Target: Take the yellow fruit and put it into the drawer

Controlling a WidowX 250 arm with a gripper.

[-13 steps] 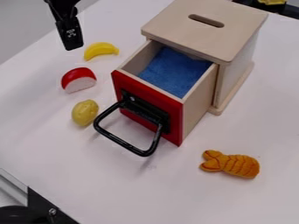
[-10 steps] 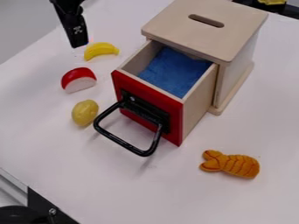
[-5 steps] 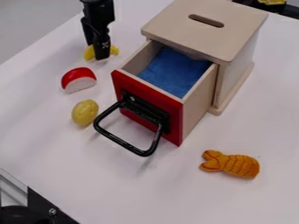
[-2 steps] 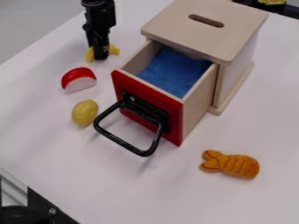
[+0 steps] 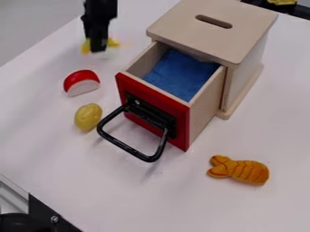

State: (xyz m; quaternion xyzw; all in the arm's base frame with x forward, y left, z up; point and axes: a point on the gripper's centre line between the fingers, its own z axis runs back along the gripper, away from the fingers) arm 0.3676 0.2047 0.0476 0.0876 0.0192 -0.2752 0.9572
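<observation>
Fingers point(image 5: 97, 40) pinch the yellow fruit point(image 5: 85, 47) between them, near the open drawer point(image 5: 203, 108).

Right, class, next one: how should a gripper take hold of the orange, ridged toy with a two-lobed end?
Probably from straight above, with the jaws closing across the ridged body of the orange toy. It lies flat and is longer than wide, so its long sides offer opposing faces; the lobed end looks less even.
</observation>
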